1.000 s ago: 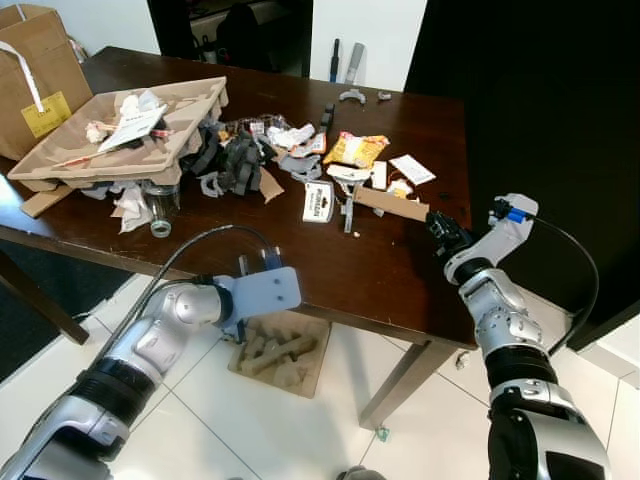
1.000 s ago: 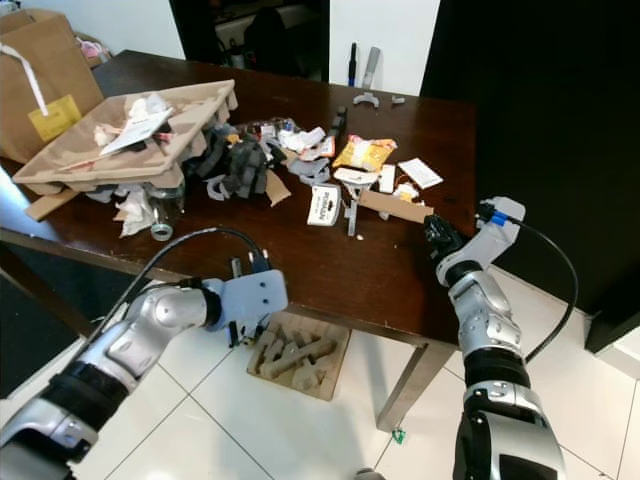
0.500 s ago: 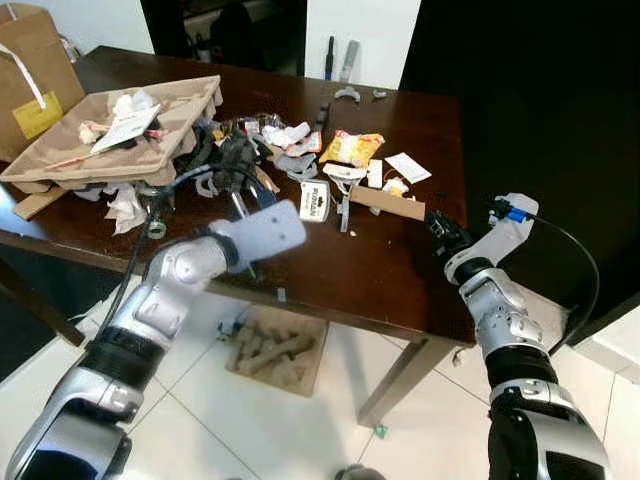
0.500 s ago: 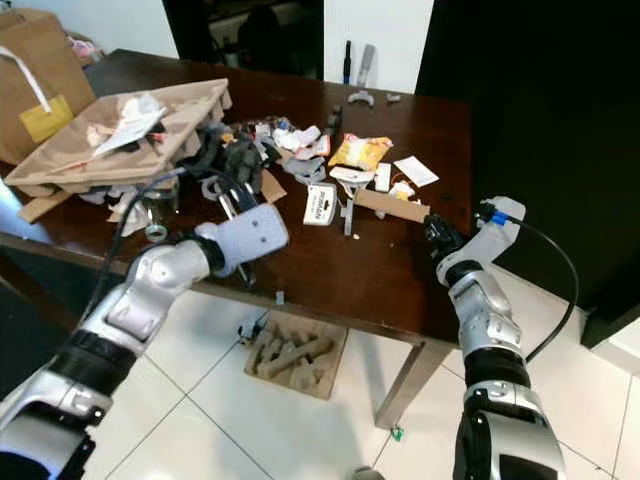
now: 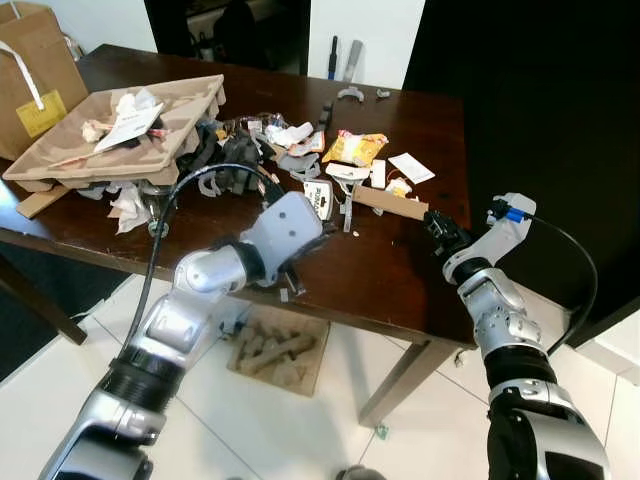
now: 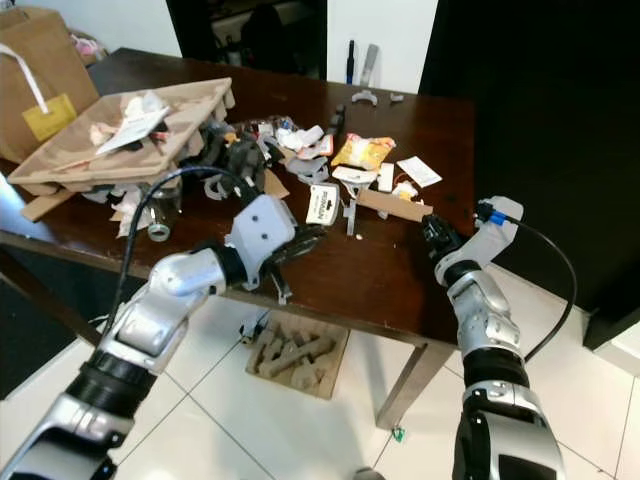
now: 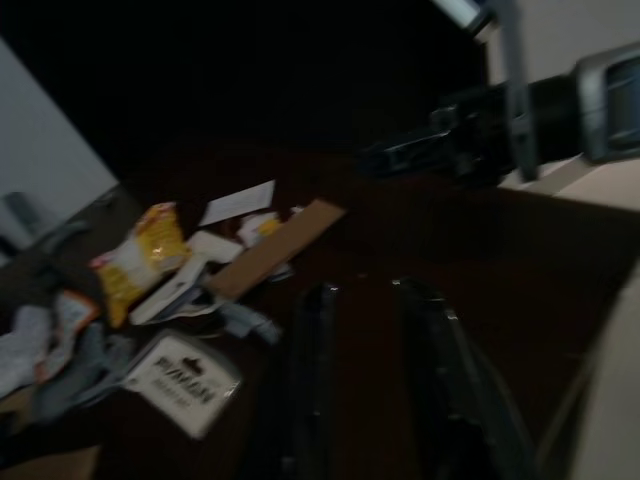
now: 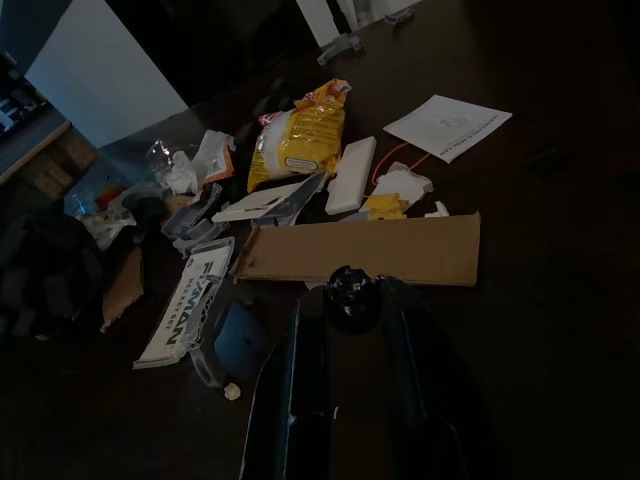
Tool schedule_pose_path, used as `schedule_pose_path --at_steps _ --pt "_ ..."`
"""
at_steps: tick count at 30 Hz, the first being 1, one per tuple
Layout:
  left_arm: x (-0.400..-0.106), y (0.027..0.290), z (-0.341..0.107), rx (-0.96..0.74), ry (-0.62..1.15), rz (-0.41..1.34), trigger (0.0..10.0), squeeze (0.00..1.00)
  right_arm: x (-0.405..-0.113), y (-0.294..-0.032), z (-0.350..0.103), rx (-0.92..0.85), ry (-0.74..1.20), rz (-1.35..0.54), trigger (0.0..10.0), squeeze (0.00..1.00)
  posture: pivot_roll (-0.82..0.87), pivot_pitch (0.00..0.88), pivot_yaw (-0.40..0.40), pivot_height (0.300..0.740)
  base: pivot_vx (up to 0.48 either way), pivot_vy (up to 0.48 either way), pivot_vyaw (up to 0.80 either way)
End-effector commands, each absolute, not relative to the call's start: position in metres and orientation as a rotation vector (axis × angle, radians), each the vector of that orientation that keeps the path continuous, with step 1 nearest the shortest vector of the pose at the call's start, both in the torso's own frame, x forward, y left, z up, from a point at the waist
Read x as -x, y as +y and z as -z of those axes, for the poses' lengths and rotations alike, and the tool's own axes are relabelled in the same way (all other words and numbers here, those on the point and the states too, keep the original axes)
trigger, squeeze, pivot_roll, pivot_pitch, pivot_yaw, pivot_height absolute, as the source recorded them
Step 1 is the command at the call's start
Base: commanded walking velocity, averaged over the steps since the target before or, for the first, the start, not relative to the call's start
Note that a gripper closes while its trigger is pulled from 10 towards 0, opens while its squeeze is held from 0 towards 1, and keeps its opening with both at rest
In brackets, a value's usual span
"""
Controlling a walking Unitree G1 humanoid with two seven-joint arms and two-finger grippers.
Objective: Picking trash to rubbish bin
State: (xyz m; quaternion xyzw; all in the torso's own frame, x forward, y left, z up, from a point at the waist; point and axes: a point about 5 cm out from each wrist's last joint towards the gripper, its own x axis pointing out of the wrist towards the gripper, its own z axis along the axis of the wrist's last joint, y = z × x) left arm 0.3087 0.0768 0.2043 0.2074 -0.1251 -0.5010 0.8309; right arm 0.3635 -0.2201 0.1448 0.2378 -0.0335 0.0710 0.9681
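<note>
Two grippers work over your dark wooden table [image 5: 390,270], where trash lies in a loose spread ahead of both of them. Largest among it is the moulded pulp tray [image 5: 120,135], tilted on the heap well beyond your left gripper [image 6: 290,262] and off to its left, with a brown paper bag [image 5: 35,75] farther left still. On the floor below the left gripper sits a second pulp insert [image 5: 278,352].

Your left gripper hangs over the table's near edge, its two fingers [image 7: 315,370] parted with nothing between them. Ahead of it lies the flat cardboard strip [image 8: 365,250], which is also just in front of your right gripper [image 8: 348,330]. Slightly left of that strip is the white labelled box [image 5: 318,198], and beyond the strip the yellow snack bag [image 8: 300,135]. A white paper slip [image 8: 448,126] rests beyond the right gripper.

Your right gripper sits low at the table's right edge, fingers closed on a small black round piece [image 8: 351,293].
</note>
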Motion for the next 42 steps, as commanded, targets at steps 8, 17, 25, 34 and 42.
schedule_pose_path --at_steps 8,17,25,34,42 --pt "-0.289 0.084 -0.171 -0.553 -0.012 1.255 10.0 1.00 -0.361 -0.221 -0.140 -0.474 -0.050 -0.141 10.0 0.00 0.05 0.132 0.003 0.740 0.000 0.000 0.00" --pt "-0.280 0.107 -0.147 -0.648 0.192 1.253 10.0 1.00 -0.361 -0.220 -0.139 -0.471 -0.045 -0.143 10.0 0.00 0.05 0.131 0.004 0.740 0.000 0.000 0.00" --pt "-0.335 0.132 -0.196 -0.524 -0.118 0.724 10.0 0.00 -0.362 -0.212 -0.138 -0.449 -0.035 -0.171 10.0 0.00 0.06 0.137 -0.006 0.740 0.000 0.000 0.00" --pt "-0.354 0.164 -0.222 -0.275 -0.258 0.398 10.0 0.00 -0.363 -0.206 -0.135 -0.444 -0.022 -0.175 10.0 0.00 0.06 0.137 -0.006 0.740 0.000 0.000 0.00" --pt "-0.359 0.179 -0.221 -0.159 -0.285 0.285 10.0 0.00 -0.365 -0.199 -0.135 -0.439 -0.015 -0.197 10.0 0.00 0.08 0.125 -0.004 0.740 0.267 0.000 -0.58"
